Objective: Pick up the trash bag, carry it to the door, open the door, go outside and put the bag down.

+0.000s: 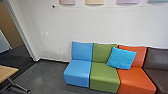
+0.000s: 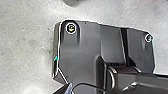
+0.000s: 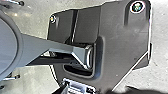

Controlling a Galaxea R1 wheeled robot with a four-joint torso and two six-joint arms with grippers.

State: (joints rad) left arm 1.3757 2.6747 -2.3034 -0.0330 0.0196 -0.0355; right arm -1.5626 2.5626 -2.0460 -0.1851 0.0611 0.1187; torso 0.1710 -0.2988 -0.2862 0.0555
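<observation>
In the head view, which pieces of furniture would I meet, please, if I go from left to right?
Wooden-topped table → blue seat → green seat → orange seat → dark brown seat.

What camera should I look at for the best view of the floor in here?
The head view: it shows the floor stretching from the table leg to the blue seat. Both wrist views look down on it, giving paler patches around the robot's dark base plate.
</observation>
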